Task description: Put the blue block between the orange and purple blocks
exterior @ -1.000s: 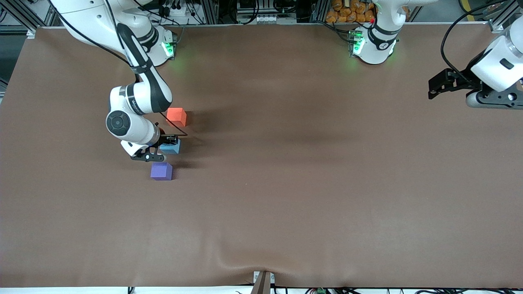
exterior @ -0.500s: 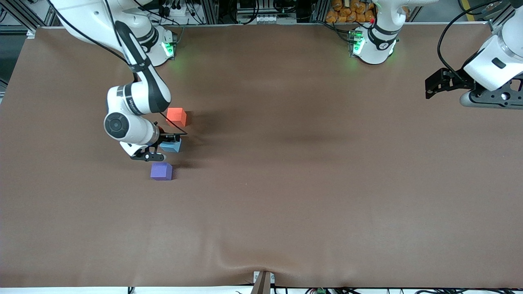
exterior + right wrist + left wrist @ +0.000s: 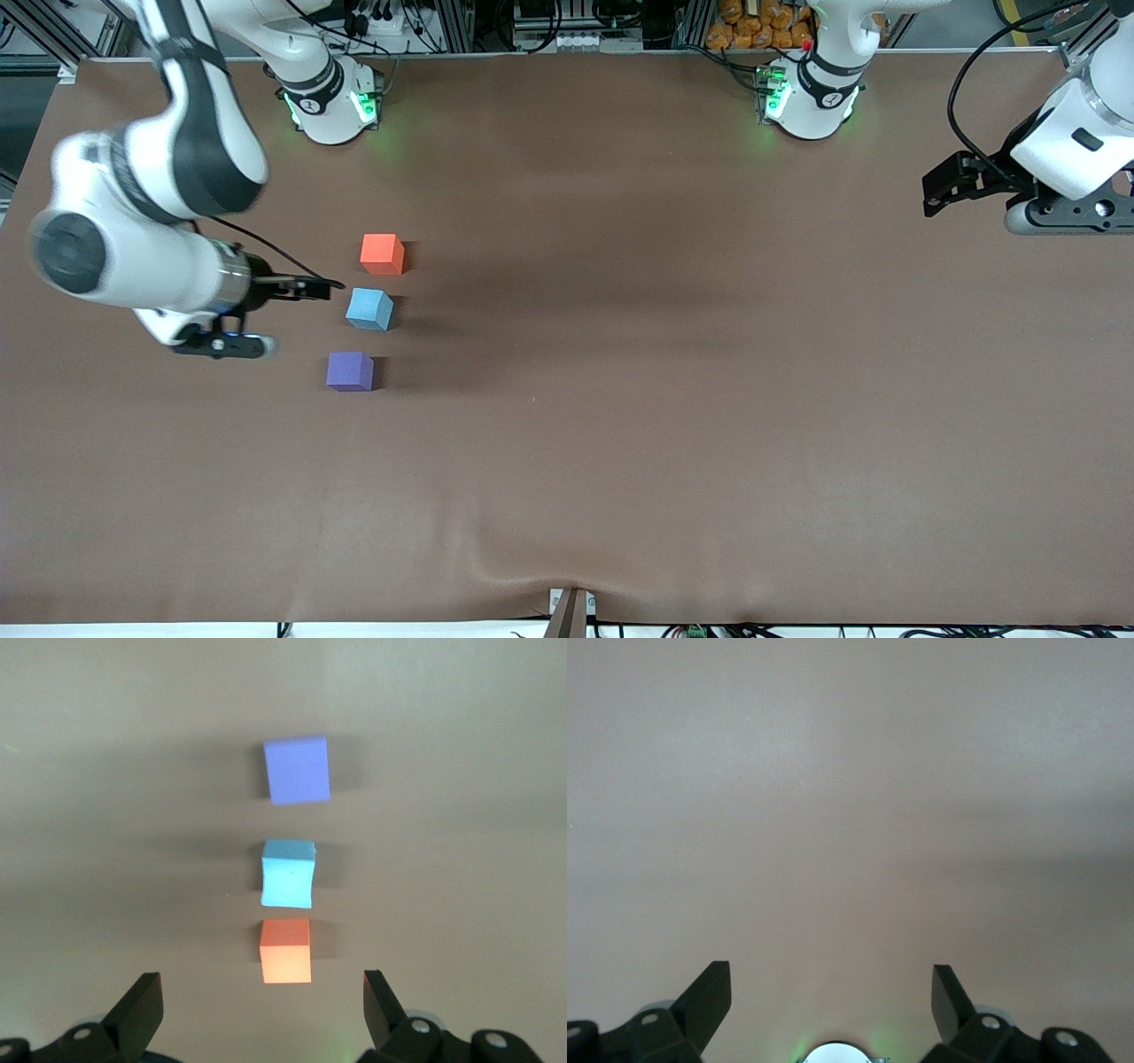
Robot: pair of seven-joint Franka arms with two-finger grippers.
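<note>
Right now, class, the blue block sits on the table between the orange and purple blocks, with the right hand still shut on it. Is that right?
Not quite. In the front view the right hand is open and off the blue block, which sits free between the orange block and purple block.

brown table [image 3: 673, 399], orange items [image 3: 753, 27]
</note>
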